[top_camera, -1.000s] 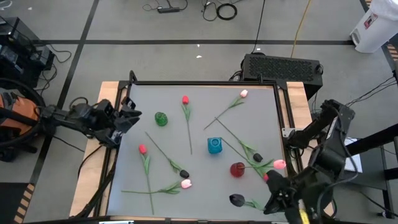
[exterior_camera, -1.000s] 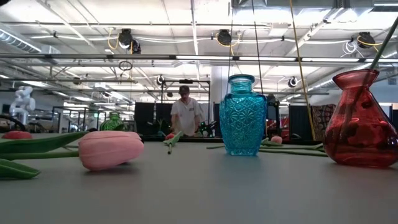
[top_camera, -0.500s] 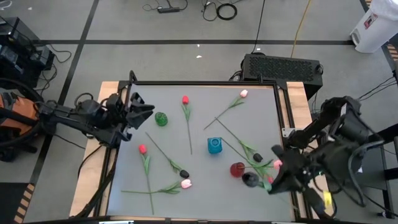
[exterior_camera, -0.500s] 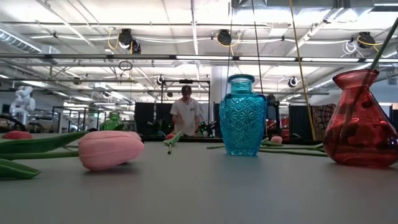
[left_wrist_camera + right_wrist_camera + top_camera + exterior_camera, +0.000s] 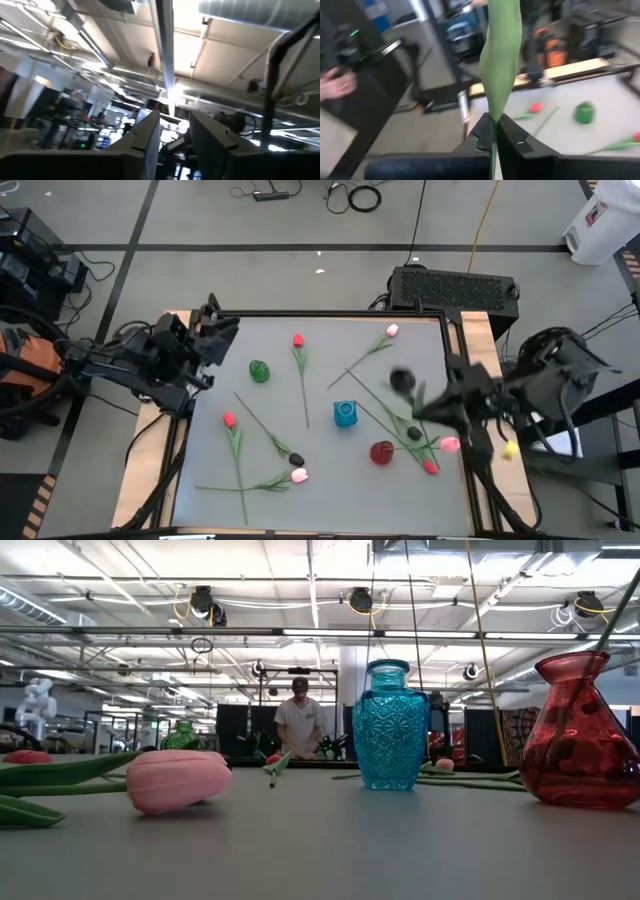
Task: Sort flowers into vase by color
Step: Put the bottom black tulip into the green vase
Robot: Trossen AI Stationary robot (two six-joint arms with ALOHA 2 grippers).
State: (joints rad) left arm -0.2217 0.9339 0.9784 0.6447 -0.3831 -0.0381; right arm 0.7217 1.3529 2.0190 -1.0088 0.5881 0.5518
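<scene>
- Dark tulip (image 5: 402, 379) hangs in the air over the right half of the table, its near-black head blurred above the grey surface, its green stem and leaf (image 5: 501, 60) running back toward the right gripper (image 5: 432, 408)
- Right gripper is shut on that stem: in the right wrist view the two fingers (image 5: 512, 136) pinch together with the stem passing between them and the broad leaf rising straight out beyond the tips, so the flower's long axis runs out along the gripper's reach
- Blue vase (image 5: 345, 414) stands left of and slightly nearer than the held head; the red vase (image 5: 382, 452) sits nearer still, close to the gripper, and already carries one stem in the low view; the green vase (image 5: 259, 370) lies well apart on the left half
- My judgement: the coming move turns on swinging the stem upright over a vase mouth, and which vase suits a near-black bud I cannot tell
- Left gripper (image 5: 212, 337) waits at the far left edge of the table, nearest the green vase; its fingers (image 5: 150, 131) stand partly apart with nothing between them
- Other tulips lie flat, among them a pink tulip (image 5: 299, 475) near the front
</scene>
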